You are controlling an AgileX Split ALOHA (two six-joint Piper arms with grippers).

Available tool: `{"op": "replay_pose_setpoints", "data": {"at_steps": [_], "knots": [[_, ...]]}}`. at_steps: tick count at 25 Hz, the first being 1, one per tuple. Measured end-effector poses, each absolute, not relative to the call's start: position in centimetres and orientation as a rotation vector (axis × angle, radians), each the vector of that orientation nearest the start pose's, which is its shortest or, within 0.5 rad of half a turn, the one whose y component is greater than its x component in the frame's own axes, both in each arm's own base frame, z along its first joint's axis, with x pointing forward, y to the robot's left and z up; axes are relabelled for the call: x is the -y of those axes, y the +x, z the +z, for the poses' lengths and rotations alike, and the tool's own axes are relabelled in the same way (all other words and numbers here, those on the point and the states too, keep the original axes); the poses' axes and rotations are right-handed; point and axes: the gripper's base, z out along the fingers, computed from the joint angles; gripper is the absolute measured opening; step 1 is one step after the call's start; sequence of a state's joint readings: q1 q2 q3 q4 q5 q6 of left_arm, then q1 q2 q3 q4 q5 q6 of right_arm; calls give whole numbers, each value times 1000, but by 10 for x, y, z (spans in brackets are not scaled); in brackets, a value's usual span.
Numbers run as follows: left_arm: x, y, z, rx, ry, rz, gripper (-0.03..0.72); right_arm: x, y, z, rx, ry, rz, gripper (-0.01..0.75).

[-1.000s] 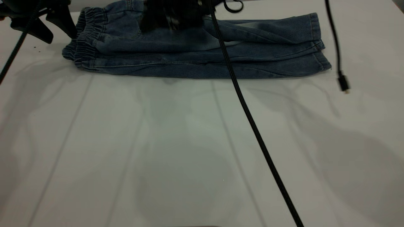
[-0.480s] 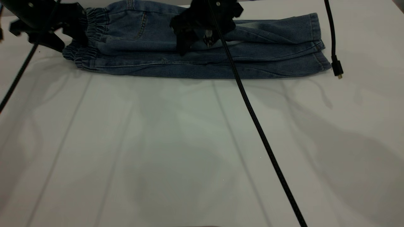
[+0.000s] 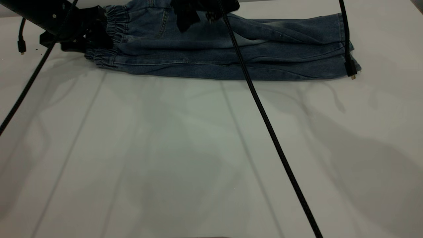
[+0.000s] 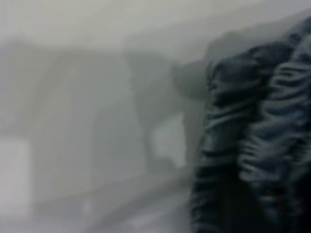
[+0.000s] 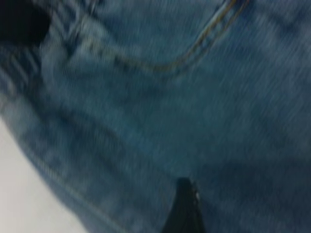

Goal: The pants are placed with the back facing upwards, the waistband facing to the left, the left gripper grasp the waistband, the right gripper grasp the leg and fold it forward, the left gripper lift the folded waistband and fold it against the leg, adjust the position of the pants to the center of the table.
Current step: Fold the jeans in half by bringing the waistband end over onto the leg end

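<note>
We see the pants folded lengthwise into a long strip, lying across the far part of the table, with the waistband at the left end and the hems at the right. The left gripper sits at the waistband, touching its gathered edge; we cannot tell whether its claw is spread or pinching the band. From its wrist view, the ruffled band fills 1 side, with white table beside it. The right gripper is over the upper middle of the pants; we cannot tell its claw state either. A black cable runs diagonally across the table.
</note>
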State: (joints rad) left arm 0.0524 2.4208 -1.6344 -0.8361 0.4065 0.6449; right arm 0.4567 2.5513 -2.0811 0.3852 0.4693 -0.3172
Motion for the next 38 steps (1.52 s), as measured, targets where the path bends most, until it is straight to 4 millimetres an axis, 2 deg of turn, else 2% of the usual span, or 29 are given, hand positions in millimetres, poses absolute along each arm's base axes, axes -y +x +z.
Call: {"op": "replay_pose_setpoints", "data": {"at_steps": [2, 4, 8, 11, 16, 20, 23, 25, 27, 28, 29, 32, 35, 38], "knots": [[3, 493, 63, -2534, -119, -429, 95, -260, 496, 109, -2323, -578, 424, 515], [3, 492, 66, -2534, -85, -433, 52, -260, 497, 103, -2317, -575, 417, 514], [5, 490, 83, -2540, 29, -429, 49, -259, 496, 73, -2368, -586, 405, 514], [7, 486, 112, -2527, 149, -400, 48, -259, 493, 53, -2412, -589, 410, 513], [12, 479, 170, -2456, 256, -374, 48, -273, 486, 52, -2409, -606, 440, 513], [12, 474, 199, -2408, 288, -351, 48, -298, 473, 51, -2395, -665, 464, 513], [12, 471, 215, -2378, 303, -335, 48, -315, 463, 59, -2417, -740, 499, 513], [12, 469, 225, -2352, 317, -321, 48, -322, 460, 75, -2435, -793, 530, 513], [12, 466, 237, -2323, 330, -305, 48, -323, 461, 99, -2449, -853, 551, 513], [12, 465, 242, -2313, 334, -301, 48, -322, 462, 118, -2441, -879, 556, 512], [12, 463, 249, -2299, 336, -298, 48, -319, 465, 136, -2424, -895, 552, 512], [13, 456, 269, -2262, 349, -290, 48, -301, 471, 171, -2437, -938, 488, 512], [13, 449, 289, -2224, 361, -281, 48, -278, 475, 170, -2539, -957, 348, 512], [15, 444, 305, -2203, 389, -289, 48, -268, 477, 148, -2635, -961, 268, 512]]}}
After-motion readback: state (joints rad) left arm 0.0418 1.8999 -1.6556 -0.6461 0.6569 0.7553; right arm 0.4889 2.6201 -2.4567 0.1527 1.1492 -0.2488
